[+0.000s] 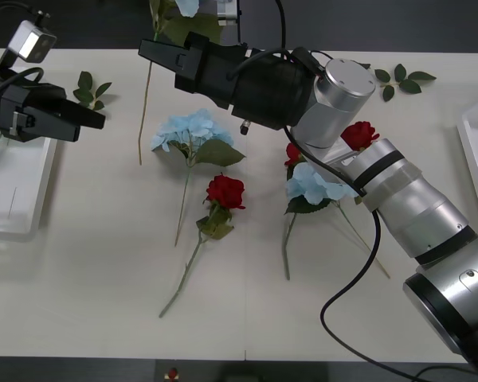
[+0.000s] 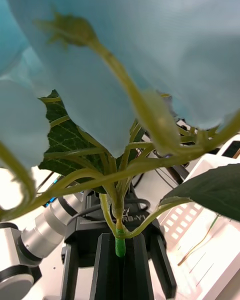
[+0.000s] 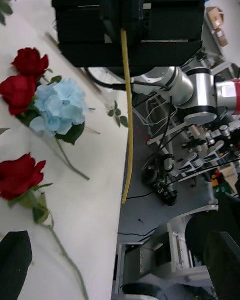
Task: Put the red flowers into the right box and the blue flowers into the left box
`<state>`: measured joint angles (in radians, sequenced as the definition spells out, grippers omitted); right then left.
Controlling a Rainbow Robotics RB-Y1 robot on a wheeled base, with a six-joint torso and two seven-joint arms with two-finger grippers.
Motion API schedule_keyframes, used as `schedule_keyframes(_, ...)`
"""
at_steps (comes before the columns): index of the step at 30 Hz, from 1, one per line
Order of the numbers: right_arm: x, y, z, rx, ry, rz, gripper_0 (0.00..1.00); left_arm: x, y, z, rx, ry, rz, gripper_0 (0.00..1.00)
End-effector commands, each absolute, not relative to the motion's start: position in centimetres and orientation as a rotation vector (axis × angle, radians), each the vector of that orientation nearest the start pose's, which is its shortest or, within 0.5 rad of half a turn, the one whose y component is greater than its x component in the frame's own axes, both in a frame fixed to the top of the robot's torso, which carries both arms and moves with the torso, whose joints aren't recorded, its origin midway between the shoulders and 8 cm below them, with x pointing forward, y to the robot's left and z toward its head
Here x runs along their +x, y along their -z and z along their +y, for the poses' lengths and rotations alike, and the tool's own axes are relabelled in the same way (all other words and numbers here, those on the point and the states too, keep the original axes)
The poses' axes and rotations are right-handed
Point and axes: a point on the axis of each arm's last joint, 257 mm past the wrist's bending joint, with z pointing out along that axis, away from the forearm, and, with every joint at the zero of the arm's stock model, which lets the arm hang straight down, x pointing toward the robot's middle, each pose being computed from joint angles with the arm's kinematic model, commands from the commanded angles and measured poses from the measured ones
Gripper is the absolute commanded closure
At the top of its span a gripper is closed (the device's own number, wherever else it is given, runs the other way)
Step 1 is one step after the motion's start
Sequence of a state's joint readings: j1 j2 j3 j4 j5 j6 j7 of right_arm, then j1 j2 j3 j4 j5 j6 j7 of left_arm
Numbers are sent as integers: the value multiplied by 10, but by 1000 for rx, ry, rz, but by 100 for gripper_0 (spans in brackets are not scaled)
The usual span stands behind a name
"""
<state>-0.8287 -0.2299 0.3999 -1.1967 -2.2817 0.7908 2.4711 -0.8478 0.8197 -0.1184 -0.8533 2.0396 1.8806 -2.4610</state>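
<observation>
The right gripper (image 2: pixel 119 252) has its jaws clamped on a blue flower's stem (image 2: pixel 118 225), raised above the desk (image 1: pixel 103 263). The left gripper (image 1: pixel 92 119) hovers by the left box (image 1: pixel 16 199); its jaws are open

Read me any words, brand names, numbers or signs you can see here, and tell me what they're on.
"RB-Y1": pale letters on the robot's dark body, partly covered by the stem of the blue flower clamped in the right gripper.
No other text is readable in the views.

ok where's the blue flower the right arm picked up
In the front view it hangs at the table's far edge, left of centre, its stem pinched in the right pincer, with a leaf sprig to its left.
</observation>
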Motion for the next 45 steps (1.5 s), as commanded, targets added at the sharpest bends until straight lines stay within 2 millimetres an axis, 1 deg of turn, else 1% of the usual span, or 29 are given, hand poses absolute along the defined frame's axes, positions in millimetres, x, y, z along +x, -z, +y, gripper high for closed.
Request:
schedule_keyframes(1,480,-49,136,-615,-1687,1334,100,427,58,181,1157,1488,1847,0)
schedule_keyframes(6,479,-49,136,-615,-1693,1333,100,420,60,152,1181,1574,1798,0)
schedule_keyframes(9,478,-49,136,-617,-1696,1331,100,416,61,138,1189,1619,1771,0)
schedule_keyframes(13,478,-50,136,-617,-1700,1329,100,413,62,126,1194,1658,1750,0)
schedule_keyframes(14,478,-50,135,-617,-1698,1330,100,413,63,125,1189,1663,1752,4)
schedule_keyframes(15,477,-49,136,-618,-1700,1330,100,413,63,124,1190,1667,1749,14)
schedule_keyframes(16,477,-49,137,-621,-1701,1331,100,413,62,123,1190,1665,1752,32)
schedule_keyframes(17,477,-49,137,-621,-1699,1331,100,414,63,123,1185,1668,1754,59)
schedule_keyframes(18,476,-48,137,-623,-1700,1332,100,413,63,123,1185,1667,1756,81)
schedule_keyframes(19,476,-48,138,-623,-1701,1333,100,414,64,123,1183,1666,1762,99)
schedule_keyframes(42,476,-49,137,-618,-1707,1330,100,417,61,129,1159,1660,1776,100)
schedule_keyframes(43,476,-49,136,-619,-1704,1330,88,417,61,129,1159,1660,1776,100)
schedule_keyframes(44,477,-48,136,-620,-1701,1331,59,417,61,130,1156,1660,1774,100)
schedule_keyframes(45,476,-48,136,-622,-1701,1330,43,417,61,130,1156,1660,1774,100)
